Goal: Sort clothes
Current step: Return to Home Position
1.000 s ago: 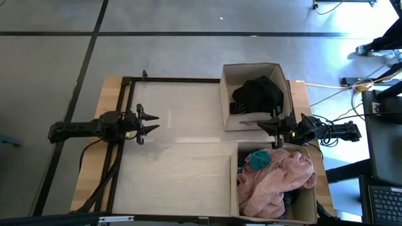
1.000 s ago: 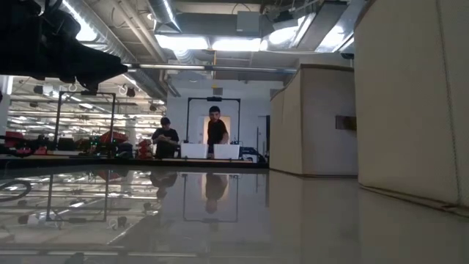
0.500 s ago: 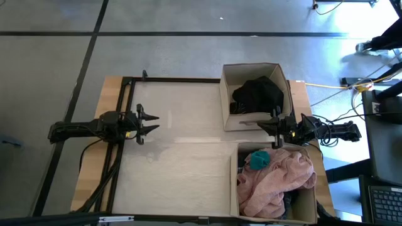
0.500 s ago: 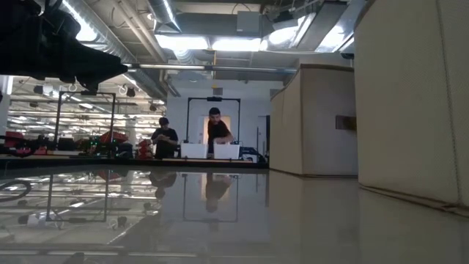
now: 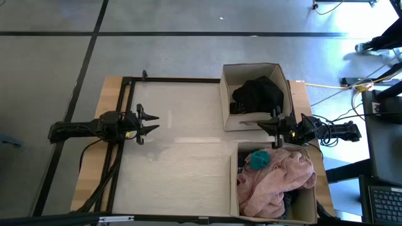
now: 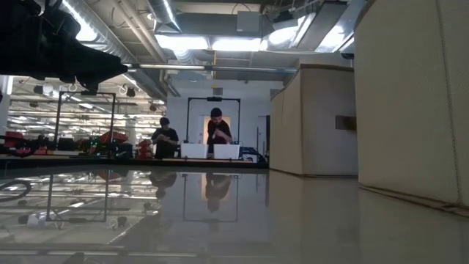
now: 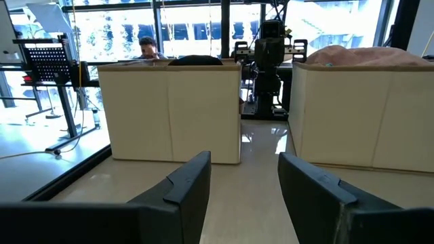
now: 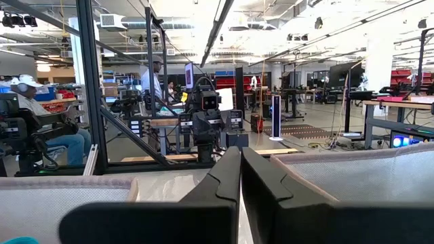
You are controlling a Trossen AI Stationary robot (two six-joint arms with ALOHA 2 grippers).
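A black garment [image 5: 257, 94] lies in the far cardboard box [image 5: 223, 94]; its top shows in the left wrist view [image 7: 194, 60]. A large pink garment [image 5: 276, 179] fills the near box [image 5: 233, 182], with a small teal piece [image 5: 257, 159] on its far end and a dark piece [image 5: 290, 204] under it. My left gripper [image 5: 151, 123] is open and empty above the table's left part, pointing right [image 7: 244, 183]. My right gripper [image 5: 267, 125] is shut and empty, above the gap between the two boxes, pointing left [image 8: 241, 183].
The two beige boxes stand side by side on the table's right half, with a narrow gap between them [image 7: 264, 129]. A black frame rail [image 5: 176, 80] runs along the far and left edges. People stand in the room beyond [image 6: 215, 132].
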